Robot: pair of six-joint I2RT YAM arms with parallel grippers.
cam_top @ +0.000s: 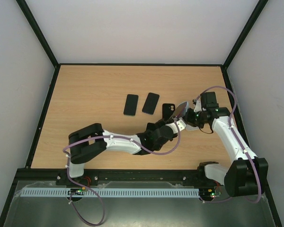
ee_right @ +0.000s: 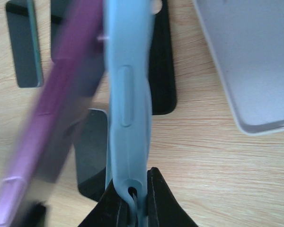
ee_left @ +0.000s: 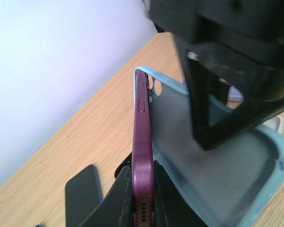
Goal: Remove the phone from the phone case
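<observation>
1. Fingers (ee_left: 117,201) of the left gripper (ee_left: 143,189) are clamped on the bottom end of the purple phone (ee_left: 143,137), one on each flat face, just above the speaker holes
2. We see the right gripper (ee_right: 132,196) pinched narrow on the rim of the pale blue phone case (ee_right: 125,85), near a small opening in that edge
3. Phone and case form a wedge: they meet at the far end by the camera cut-out, and at the gripped ends they stand apart, so the case's inner face lies open to our left wrist view
4. From above, we find both grippers meeting right of the table's (cam_top: 94,94) middle, with phone and case held off the wood between them
5. Just left of that meeting point lies a black case (cam_top: 168,111); farther left, two dark phones (cam_top: 130,104) lie side by side without touching
6. In the right wrist view a pale object (ee_right: 246,61) with a raised rim lies on the wood to the right of the held case; we cannot tell what it is
7. Bare wood stretches left of the dark phones and toward the far edge, while the right arm works close to the black frame (cam_top: 233,101) along the table's right side
</observation>
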